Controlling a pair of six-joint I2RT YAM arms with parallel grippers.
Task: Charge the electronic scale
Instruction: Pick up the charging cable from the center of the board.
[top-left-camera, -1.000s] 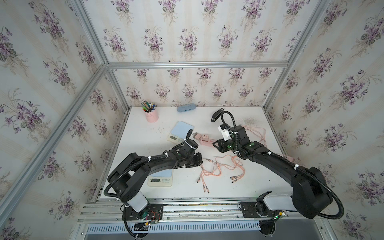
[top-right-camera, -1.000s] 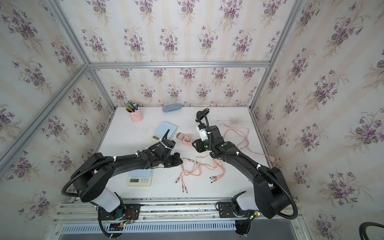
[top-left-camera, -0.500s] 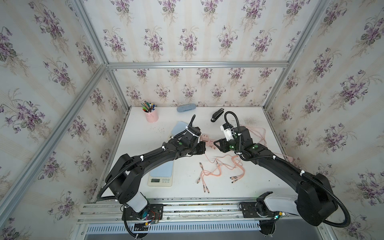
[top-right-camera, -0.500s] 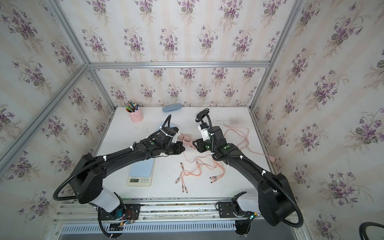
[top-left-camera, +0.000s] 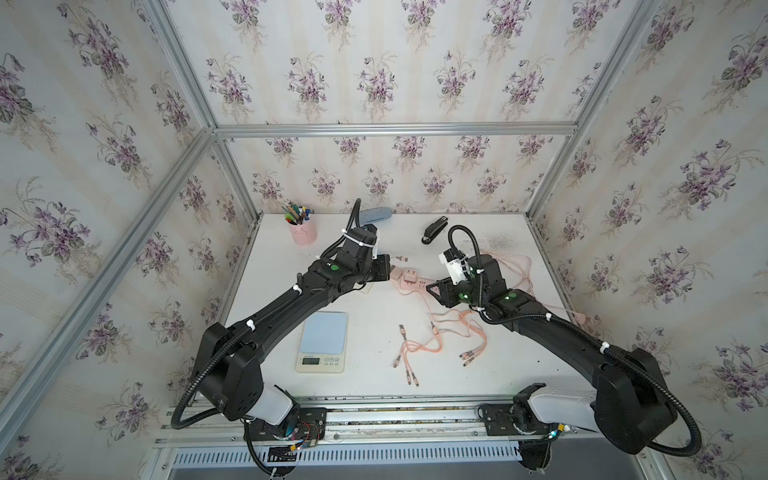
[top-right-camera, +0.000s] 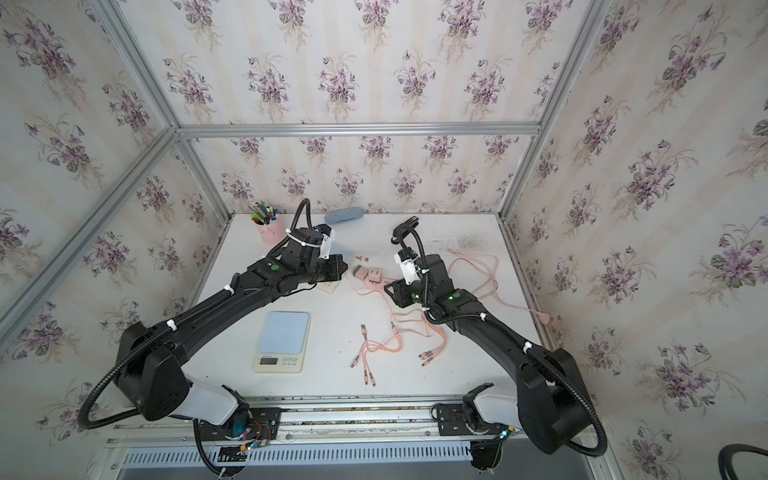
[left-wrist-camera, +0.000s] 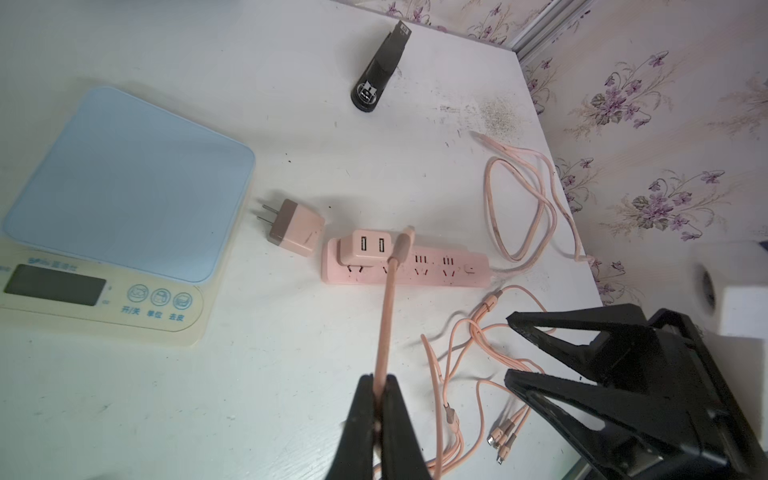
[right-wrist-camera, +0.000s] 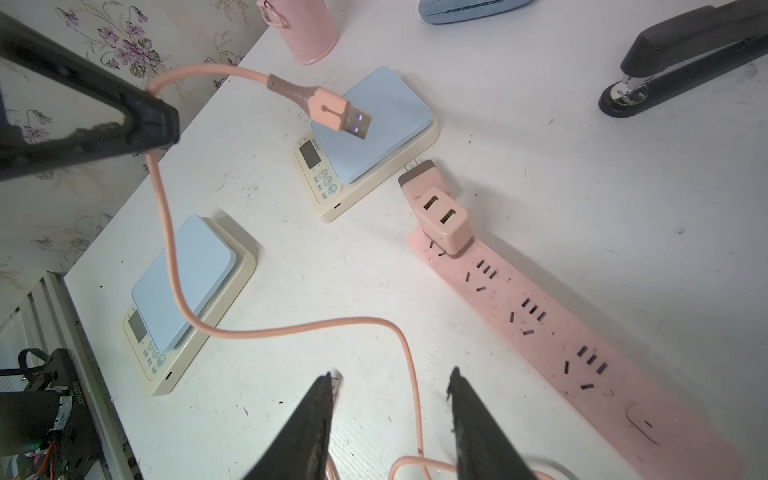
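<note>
Cable (left-wrist-camera: 388, 299) pinched in left pincer (left-wrist-camera: 376, 380); right pincer (right-wrist-camera: 392, 372) agape

Both top views peer steeply down from high above the front rail (top-left-camera: 395, 409), whole table (top-left-camera: 457, 382) in frame. Wrist cameras ride low and close, facing each other across the shared power strip (left-wrist-camera: 440, 274).

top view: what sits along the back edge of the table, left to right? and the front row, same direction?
Back edge: pen cup → blue case → stapler. Front row: scale → pink cables.
</note>
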